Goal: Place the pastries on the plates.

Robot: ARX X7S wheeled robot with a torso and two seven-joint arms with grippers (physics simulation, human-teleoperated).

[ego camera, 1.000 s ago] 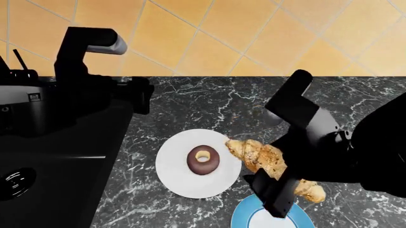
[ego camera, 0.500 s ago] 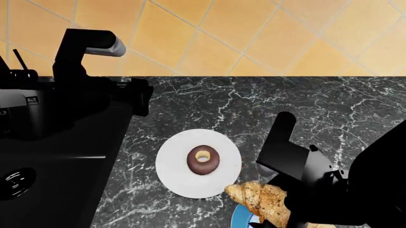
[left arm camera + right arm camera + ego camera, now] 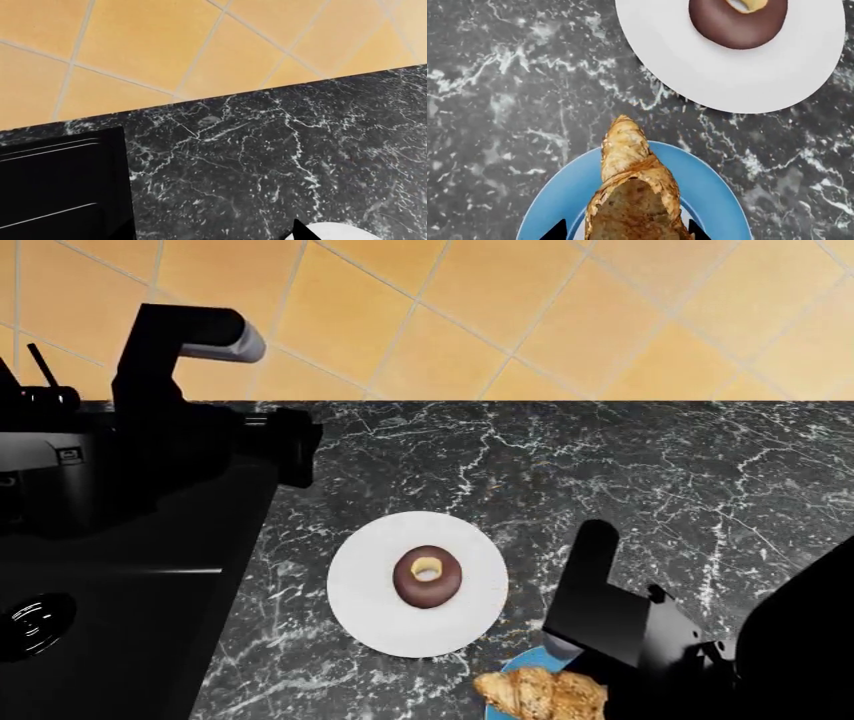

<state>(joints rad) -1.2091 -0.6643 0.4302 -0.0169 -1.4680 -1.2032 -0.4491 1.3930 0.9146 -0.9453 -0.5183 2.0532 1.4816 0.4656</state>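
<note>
Near the front edge of the counter (image 3: 641, 460), just right of centre: a croissant (image 3: 630, 195) pinched in the right gripper (image 3: 624, 234), hanging over the blue-rimmed plate (image 3: 554, 200) — one pointed end jutting past the rim toward the white plate (image 3: 360, 590). Black fingertips (image 3: 554, 231) showing on both flanks of the pastry, closed on it. Touching the plate or hovering above it — cannot tell. Probably light, flaky and easily crushed, so best held gently across the thick middle, never by the brittle tips. Further back, mid-counter, a chocolate donut (image 3: 427, 577) already lying at the centre of the white plate. Over the back-left corner, above dark marble and a black inset, the left gripper (image 3: 298, 232) — both black fingertips visible, spread wide apart.
</note>
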